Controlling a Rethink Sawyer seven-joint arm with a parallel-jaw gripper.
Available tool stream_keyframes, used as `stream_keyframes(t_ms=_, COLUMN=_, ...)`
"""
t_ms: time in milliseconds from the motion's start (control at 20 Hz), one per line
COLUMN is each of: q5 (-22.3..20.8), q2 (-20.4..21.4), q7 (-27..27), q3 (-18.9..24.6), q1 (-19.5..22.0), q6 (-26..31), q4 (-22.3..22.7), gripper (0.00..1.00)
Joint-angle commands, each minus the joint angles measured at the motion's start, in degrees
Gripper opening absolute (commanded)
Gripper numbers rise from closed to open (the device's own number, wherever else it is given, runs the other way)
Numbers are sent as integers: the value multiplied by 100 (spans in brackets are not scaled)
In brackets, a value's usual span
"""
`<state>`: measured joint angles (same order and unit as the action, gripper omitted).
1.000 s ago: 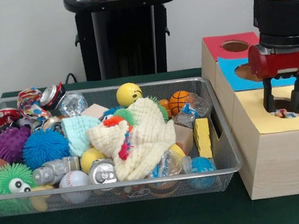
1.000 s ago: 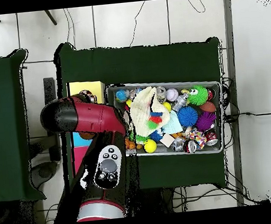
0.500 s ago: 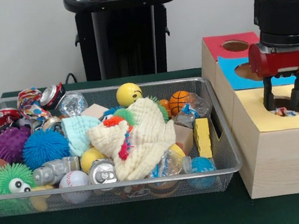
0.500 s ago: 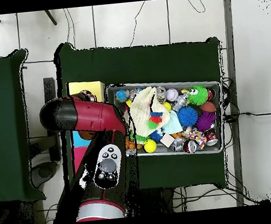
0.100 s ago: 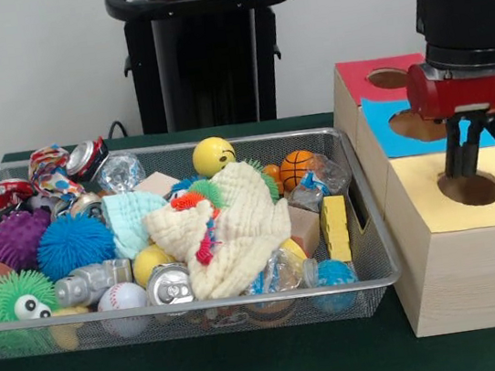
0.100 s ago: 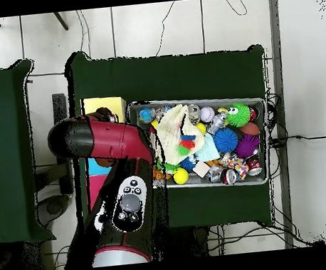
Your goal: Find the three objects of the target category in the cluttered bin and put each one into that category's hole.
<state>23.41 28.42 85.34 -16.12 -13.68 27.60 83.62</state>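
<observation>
Right now the gripper (image 5: 465,159) hangs just above the round hole (image 5: 470,188) in the yellow top of the wooden box (image 5: 465,256), its two dark fingers drawn close together and holding nothing that can be seen. Behind the yellow panel sit a blue panel (image 5: 396,128) and a red panel (image 5: 380,76), each with its own hole. Beside the box, the wire bin (image 5: 368,224) is crowded: a cream cloth (image 5: 236,233) lies heaped in the middle, with a yellow smiley ball (image 5: 213,155) behind it, a small basketball (image 5: 297,167) to one side, a blue spiky ball (image 5: 73,244), a purple spiky ball (image 5: 11,239), a green spiky ball with eyes (image 5: 11,306), a baseball (image 5: 122,300) and a silver can (image 5: 169,286). From overhead, the red arm (image 6: 102,143) covers most of the box, leaving a yellow corner (image 6: 102,107) showing next to the bin.
</observation>
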Motion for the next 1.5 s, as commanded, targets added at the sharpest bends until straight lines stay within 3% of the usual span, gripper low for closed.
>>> stream_keyframes(t_ms=50, q5=-92, q2=51, q7=1410, q3=-9, q1=19, q6=824, q4=168, gripper=0)
stream_keyframes(t_ms=150, q5=-109, q2=46, q7=1369, q3=-15, q1=21, q6=750, q4=157, gripper=0)
stream_keyframes(t_ms=600, q5=-225, q2=177, q7=1410, q3=-376, q1=-102, q6=1558, q4=-231, gripper=0)
stream_keyframes(t_ms=1000, q5=-808, q2=354, q7=649, q3=-782, q1=60, q6=1594, q4=-106, gripper=0)
stream_keyframes(t_ms=1500, q5=-1347, q2=710, q7=-122, q3=-301, q1=829, q6=1267, q4=298, gripper=0)
